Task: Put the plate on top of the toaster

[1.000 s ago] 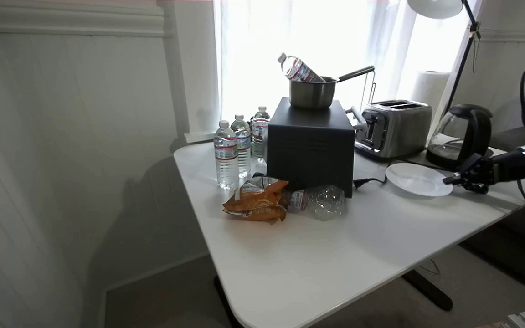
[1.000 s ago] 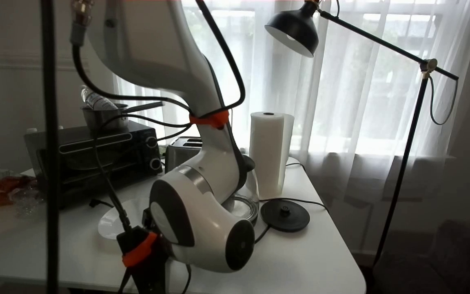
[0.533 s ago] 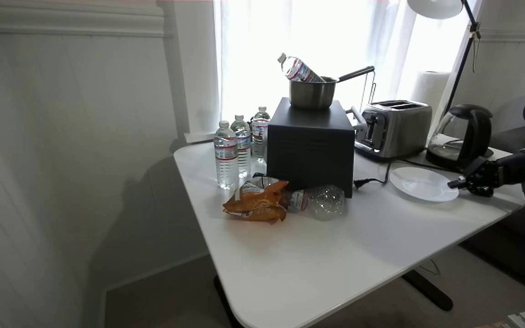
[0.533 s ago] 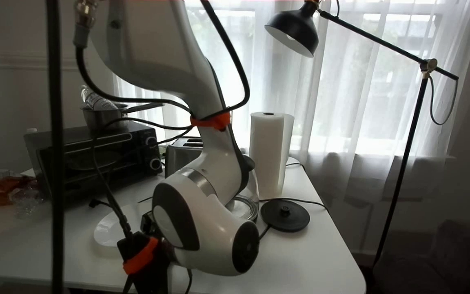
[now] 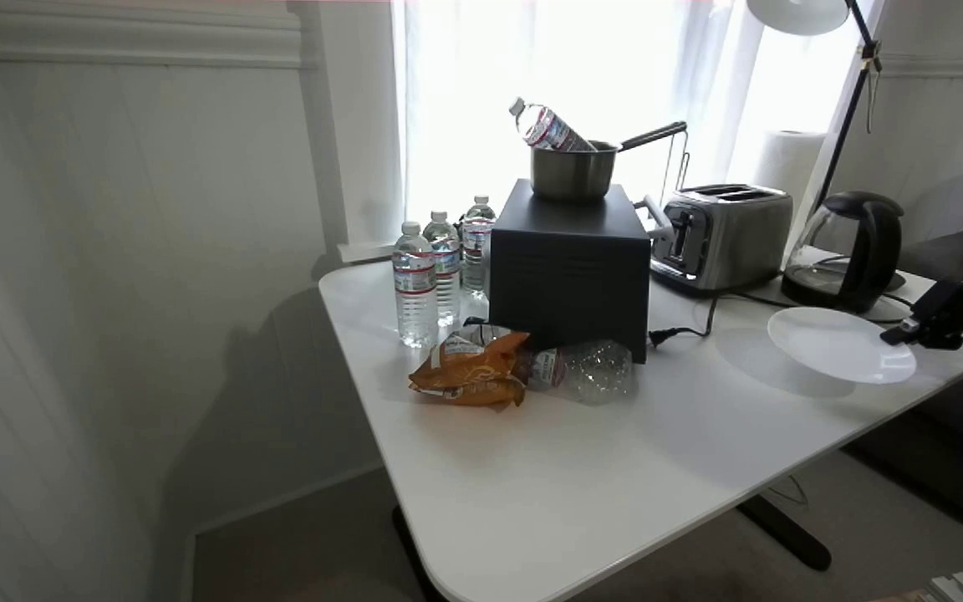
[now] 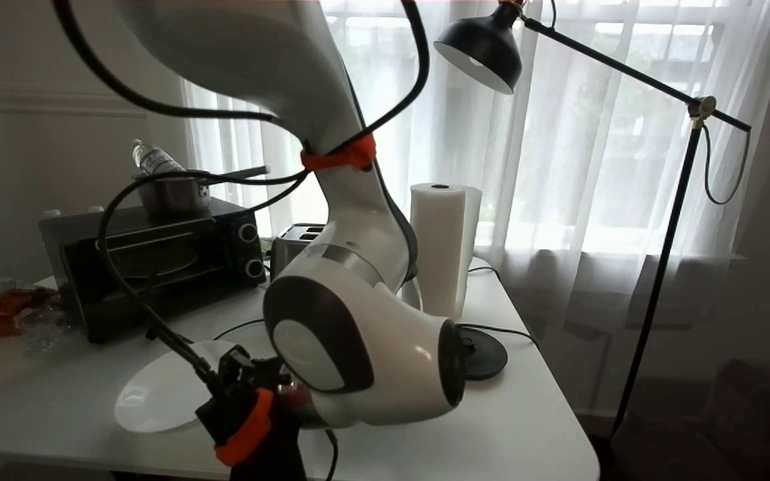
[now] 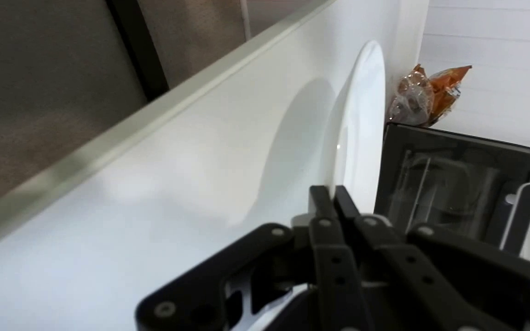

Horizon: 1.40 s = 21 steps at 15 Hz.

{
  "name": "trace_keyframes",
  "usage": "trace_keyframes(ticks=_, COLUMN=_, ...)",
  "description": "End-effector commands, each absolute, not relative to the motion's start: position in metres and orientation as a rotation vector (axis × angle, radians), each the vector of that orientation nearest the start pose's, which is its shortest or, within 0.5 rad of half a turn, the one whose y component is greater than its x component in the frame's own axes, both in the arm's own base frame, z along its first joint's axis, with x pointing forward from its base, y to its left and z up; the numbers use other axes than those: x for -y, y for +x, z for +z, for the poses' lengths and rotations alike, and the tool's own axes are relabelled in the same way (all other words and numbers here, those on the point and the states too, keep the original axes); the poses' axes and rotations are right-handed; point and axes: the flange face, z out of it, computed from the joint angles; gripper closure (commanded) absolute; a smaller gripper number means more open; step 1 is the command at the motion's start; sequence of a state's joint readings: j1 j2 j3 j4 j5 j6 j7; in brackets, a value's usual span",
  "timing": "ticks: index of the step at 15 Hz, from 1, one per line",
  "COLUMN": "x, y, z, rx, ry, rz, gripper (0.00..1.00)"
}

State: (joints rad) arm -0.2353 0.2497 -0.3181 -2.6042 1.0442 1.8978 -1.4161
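Plate [image 5: 841, 344]: white and round, right part of the frame in an exterior view, held above the counter [image 5: 582, 485], its shadow [image 5: 751, 359] on the surface beside it; right of centre in the wrist view, seen nearly edge-on.
Gripper [image 7: 332, 189]: bottom of the wrist view, its jaws clamped on the plate's rim.
Arm [image 6: 361, 227]: white, spanning from the top of the frame to lower centre in an exterior view.
Toaster [image 5: 732, 238]: silver, slots facing up, standing on the counter; in the frame it is above and left of the plate, apart from it.
Glass kettle [image 5: 845, 259]: black-handled, just right of the toaster.
Black oven [image 5: 569, 280]: box-shaped, centre of the frame, left of the toaster.
Pot [image 5: 573, 174]: on top of the oven, handle pointing to upper right.
Tilted bottle [image 5: 552, 130]: leaning in the pot, cap toward upper left.
Three bottles [image 5: 446, 267]: upright, just left of the oven.
Orange bag [image 5: 475, 374]: crumpled, at the oven's lower left, a clear plastic bottle [image 5: 594, 372] lying beside it.
Paper towel roll [image 6: 438, 254]: upright, near the middle of the frame in an exterior view.
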Motion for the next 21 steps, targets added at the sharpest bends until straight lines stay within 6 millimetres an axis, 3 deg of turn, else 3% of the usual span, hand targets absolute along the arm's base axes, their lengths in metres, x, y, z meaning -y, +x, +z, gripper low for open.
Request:
trace_keyframes(ticks=1, x=0.149, y=0.320, z=0.205, rx=-0.006, ry=-2.050, rz=-0.182, gripper=0.99)
trace_keyframes(ticks=7, x=0.156, y=0.353, z=0.285, rx=-0.113, ry=-1.972, rz=-0.203, gripper=0.99)
trace_keyframes(ticks=12, x=0.169, y=0.392, z=0.349, rx=-0.284, ry=-1.943, rz=-0.200, gripper=0.99)
trace_keyframes(ticks=18, x=0.179, y=0.442, z=0.396, rx=-0.613, ry=-1.952, rz=-0.312, gripper=0.99)
trace_keyframes(ticks=21, x=0.170, y=0.465, z=0.401, rx=-0.735, ry=-1.960, rz=-0.376, gripper=0.99)
